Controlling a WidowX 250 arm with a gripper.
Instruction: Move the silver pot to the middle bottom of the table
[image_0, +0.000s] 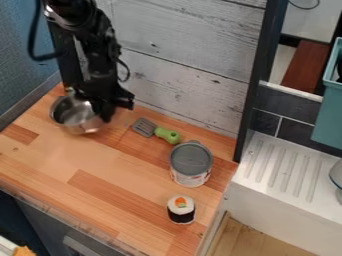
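Jaws: can't tell if they're open or clamped; the black gripper (105, 113) hangs right at the rim of the silver pot (75, 116), on the side facing the spatula. Pot is at the back left of the table (63, 155), by the plank wall (190, 75) and well short of the middle bottom. Step in hand, my read: with a firm hold on that rim, bring the pot forward. A good grip straddles the pot wall, goes deep enough to bite below the lip, and sits square to it. Shallow on smooth curved metal will probably slip or swivel. Test with a slight raise; if the bowl tips, re-grip before travelling. Lift just enough to lose table contact, come away from the wall first, then head for the front edge. Next out is the spatula (167, 135), green handle toward the can (191, 163); the sushi piece (181, 210) sits in front of the can. Keep the path to the image-left of all three. Lower until the base seats flat, release, then back straight up so the rim isn't dragged.
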